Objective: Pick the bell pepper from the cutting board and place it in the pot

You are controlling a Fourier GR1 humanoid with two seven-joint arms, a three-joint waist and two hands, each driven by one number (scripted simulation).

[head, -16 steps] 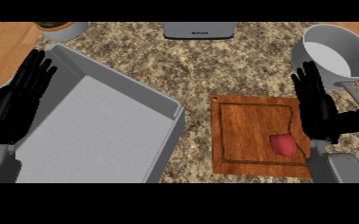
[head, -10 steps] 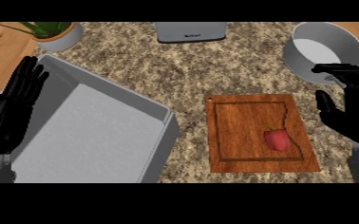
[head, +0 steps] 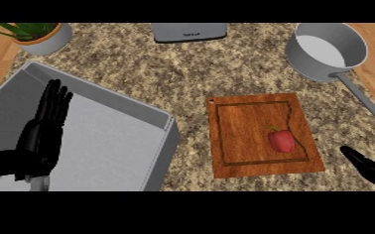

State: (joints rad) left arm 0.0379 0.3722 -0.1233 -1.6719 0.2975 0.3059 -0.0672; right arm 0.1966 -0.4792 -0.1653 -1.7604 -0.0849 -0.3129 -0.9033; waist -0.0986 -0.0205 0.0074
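At the lower left, the left hand (head: 42,134) is seen resting with its fingers straight and pointing up, held over the grey open tray (head: 162,129). At the lower right edge only a small black part of the right hand (head: 359,162) is visible, and whether it is open or closed cannot be told. Just left of it the wooden cutting board (head: 245,129) is laid flat on the speckled stone counter (head: 183,74). The red bell pepper (head: 282,140) is found on the board's right half, untouched by either hand. Farther back, at the upper right, the grey pot (head: 326,49) is set well apart from the board, its handle angled toward the right edge. Along the far edge a grey appliance (head: 190,31) is placed at the centre, and a potted plant (head: 40,35) stands in the far left corner.
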